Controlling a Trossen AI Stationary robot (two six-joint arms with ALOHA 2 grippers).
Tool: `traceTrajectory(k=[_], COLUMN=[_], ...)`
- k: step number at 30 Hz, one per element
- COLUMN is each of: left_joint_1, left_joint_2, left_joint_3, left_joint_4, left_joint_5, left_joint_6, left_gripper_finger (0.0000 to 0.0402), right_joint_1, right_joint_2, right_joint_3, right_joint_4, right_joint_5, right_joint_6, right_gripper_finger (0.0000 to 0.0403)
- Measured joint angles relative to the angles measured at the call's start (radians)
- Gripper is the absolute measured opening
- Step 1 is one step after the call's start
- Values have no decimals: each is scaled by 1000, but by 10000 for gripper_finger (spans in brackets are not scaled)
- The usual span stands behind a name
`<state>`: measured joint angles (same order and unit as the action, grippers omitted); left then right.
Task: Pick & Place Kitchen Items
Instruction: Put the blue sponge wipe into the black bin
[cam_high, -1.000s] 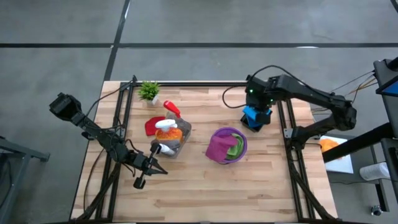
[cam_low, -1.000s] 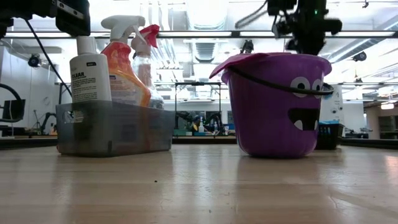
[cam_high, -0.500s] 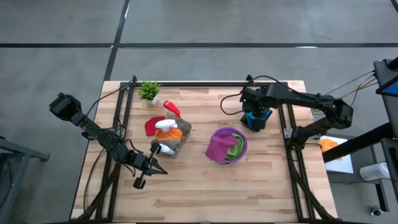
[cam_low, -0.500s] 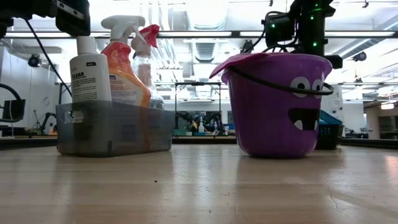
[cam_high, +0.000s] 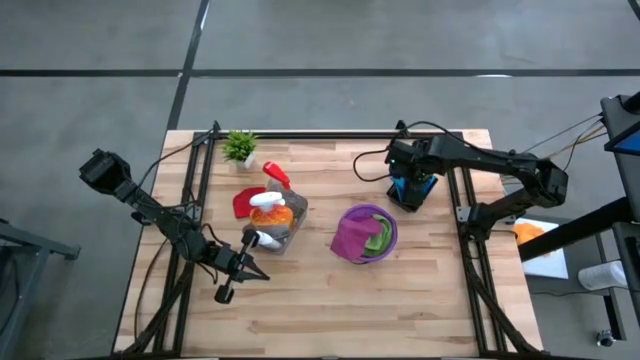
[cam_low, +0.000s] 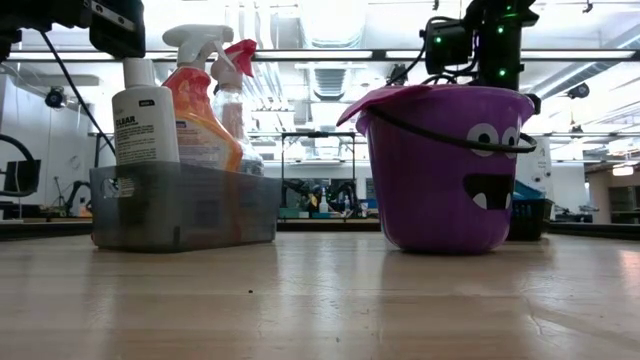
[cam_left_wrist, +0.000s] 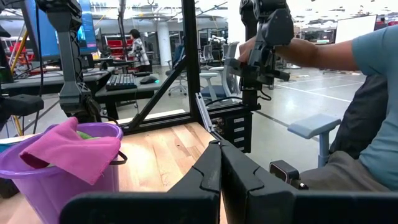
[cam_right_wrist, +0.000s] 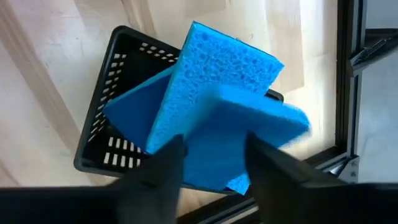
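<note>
- We see the right gripper (cam_right_wrist: 211, 168) poised directly over a small black basket (cam_right_wrist: 112, 146) near the far right edge of the surface (cam_high: 330, 300), with blue sponges (cam_right_wrist: 217, 93) stacked crookedly inside it.
- Its fingers (cam_right_wrist: 165, 171) stand partly apart, one on each side of the nearest sponge; whether they are touching it or merely straddling it we cannot tell, so we would not call it held.
- The left gripper (cam_left_wrist: 219, 180) hangs well above the surface beside the grey bin (cam_low: 180, 205), fingers pressed together with nothing between them.
- That bin carries the orange spray bottle (cam_low: 195, 100), a white bottle (cam_low: 143, 120) and a red-topped bottle (cam_low: 238, 65); a red cloth (cam_high: 243, 203) lies against it.
- The purple bucket (cam_low: 445, 170) sits mid-surface with a magenta cloth (cam_high: 350, 238) draped over its rim and a green cloth (cam_high: 378, 238) inside.
- Risk, as we judge it: the sponges lean on one another, so a lift could drag a second one out, or tip it onto the surface.
- A shallow or off-centre pinch on soft foam could slip free during the carry.
- The basket is light and close to the edge and frame rail; a finger catching its wall could shove or lift it.
- The small potted plant (cam_high: 240, 146) stands well clear at the far left corner.
</note>
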<state>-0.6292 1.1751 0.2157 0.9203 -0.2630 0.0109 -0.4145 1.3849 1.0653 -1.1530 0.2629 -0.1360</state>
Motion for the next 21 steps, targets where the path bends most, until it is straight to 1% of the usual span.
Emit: traceTrajectory(k=[5,7,9,12,17,21], left_joint_1=[0,0,0,0,0,0], left_joint_2=[0,0,0,0,0,0], left_joint_3=[0,0,0,0,0,0], left_joint_4=[0,0,-1,-2,-2,-4], left_joint_5=[0,0,0,0,1,1], left_joint_6=[0,1,4,8,8,8], left_gripper_finger=[1,1,1,1,1,1], right_joint_1=[2,5,8,17,30,36], right_joint_2=[-6,-8,-9,-13,-13,-23], right_joint_3=[1,1,1,1,1,1], right_joint_4=[-2,-5,-9,-7,-7,-7], right_joint_5=[1,0,-2,-13,-137,-200], right_joint_6=[8,8,7,7,1,-8], right_gripper_finger=[262,295,318,334,336,336])
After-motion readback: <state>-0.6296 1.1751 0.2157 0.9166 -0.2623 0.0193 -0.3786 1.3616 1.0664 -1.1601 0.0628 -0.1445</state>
